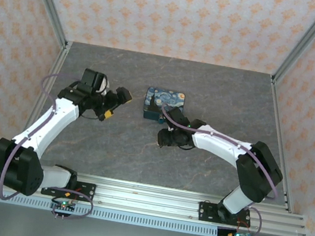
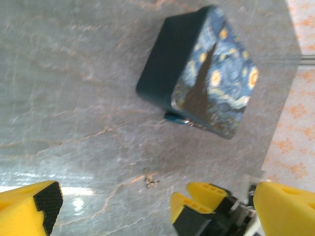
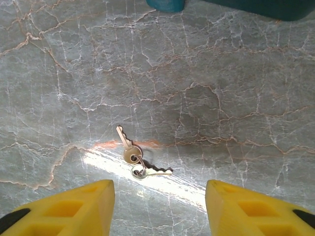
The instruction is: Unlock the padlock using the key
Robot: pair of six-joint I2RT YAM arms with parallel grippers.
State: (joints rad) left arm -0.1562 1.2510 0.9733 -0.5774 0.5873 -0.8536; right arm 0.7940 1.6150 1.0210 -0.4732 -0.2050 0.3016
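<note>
Hovering low over the grey stone-patterned table (image 3: 236, 73), the right gripper (image 3: 157, 189) shows its two yellow fingers (image 3: 69, 206) in the bottom corners of the right wrist view. They stand well apart and hold nothing. The key (image 3: 127, 145) lies flat on the table just above the gap between them, slightly left of centre. A small ring (image 3: 139, 171) links it to a second key (image 3: 158, 172), which points right.

The left gripper (image 1: 117, 104), at left of centre in the overhead view, is spread wide and holds nothing. It faces the dark blue starry box (image 2: 206, 73) from nearby. A small blue piece juts from the lower edge of the box in the left wrist view. Whether that is the padlock, I cannot tell.

The key looks thin, stiff, very light and slick. Lying flat on a hard top, it offers almost no height to pinch. The round head beside the ring is probably the best place to take hold, leaving the toothed blade free for the lock. The linked key will likely dangle and swing once lifted. A shallow pinch could let the metal skid away or twist between the pads.
</note>
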